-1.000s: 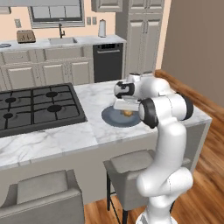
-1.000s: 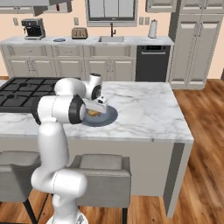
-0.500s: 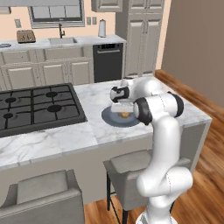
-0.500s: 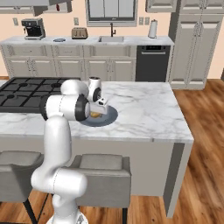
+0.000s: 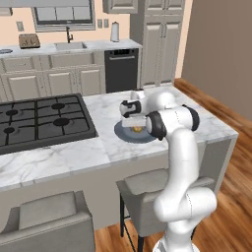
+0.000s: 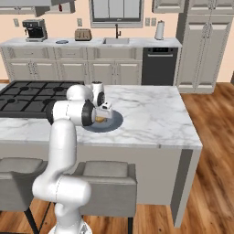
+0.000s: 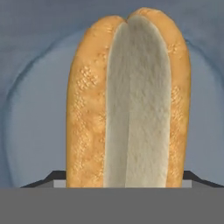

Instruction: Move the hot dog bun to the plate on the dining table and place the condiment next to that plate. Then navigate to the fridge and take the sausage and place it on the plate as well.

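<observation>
Gas cooktop [image 5: 42, 118]: black, set in the left of the marble desk [image 5: 103, 147]. Plate [image 5: 125, 132]: round, slate blue-grey, holding the hot dog bun [image 7: 129, 100]. Bun: golden-tan crust, pale split facing up, long axis running straight away from the hand camera. End effector [image 5: 134, 118]: low over the bun, jaws wide, a fingertip on either side; contact cannot be told.

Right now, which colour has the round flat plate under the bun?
Slate blue-grey plate; the hand view shows it best.
</observation>
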Robot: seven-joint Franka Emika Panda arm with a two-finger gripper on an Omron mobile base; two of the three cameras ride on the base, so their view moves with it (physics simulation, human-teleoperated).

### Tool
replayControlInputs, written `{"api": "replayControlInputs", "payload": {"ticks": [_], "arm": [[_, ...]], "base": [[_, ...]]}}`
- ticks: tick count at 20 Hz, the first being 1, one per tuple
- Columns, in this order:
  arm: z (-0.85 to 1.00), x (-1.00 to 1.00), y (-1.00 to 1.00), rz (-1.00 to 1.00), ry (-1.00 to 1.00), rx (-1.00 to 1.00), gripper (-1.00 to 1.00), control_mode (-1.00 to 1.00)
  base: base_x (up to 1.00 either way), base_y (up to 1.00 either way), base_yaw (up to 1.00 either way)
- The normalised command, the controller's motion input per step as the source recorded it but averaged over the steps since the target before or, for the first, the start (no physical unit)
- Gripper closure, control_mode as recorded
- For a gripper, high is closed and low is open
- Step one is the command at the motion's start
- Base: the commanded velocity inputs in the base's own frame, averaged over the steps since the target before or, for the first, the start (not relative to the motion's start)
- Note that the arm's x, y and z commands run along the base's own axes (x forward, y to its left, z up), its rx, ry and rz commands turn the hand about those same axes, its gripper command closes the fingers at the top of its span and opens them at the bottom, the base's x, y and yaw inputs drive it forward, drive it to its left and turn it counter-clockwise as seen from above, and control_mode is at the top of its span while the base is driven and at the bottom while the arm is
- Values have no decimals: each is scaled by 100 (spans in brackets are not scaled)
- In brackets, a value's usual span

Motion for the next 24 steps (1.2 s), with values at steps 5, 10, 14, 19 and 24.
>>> {"api": "replayControlInputs", "payload": {"ticks": [5,10,14,19,24], "arm": [[-16,11,5,0,-8,-5,-100,-100],[-1,-10,9,0,-18,-6,-100,-100],[7,-47,3,0,-22,-2,-100,-100],[31,-78,-4,0,-21,0,-100,-100],[50,-93,-9,0,-20,0,-100,-100]], "base": [[0,0,0],[0,0,0],[0,0,0],[0,0,0],[0,0,0]]}}
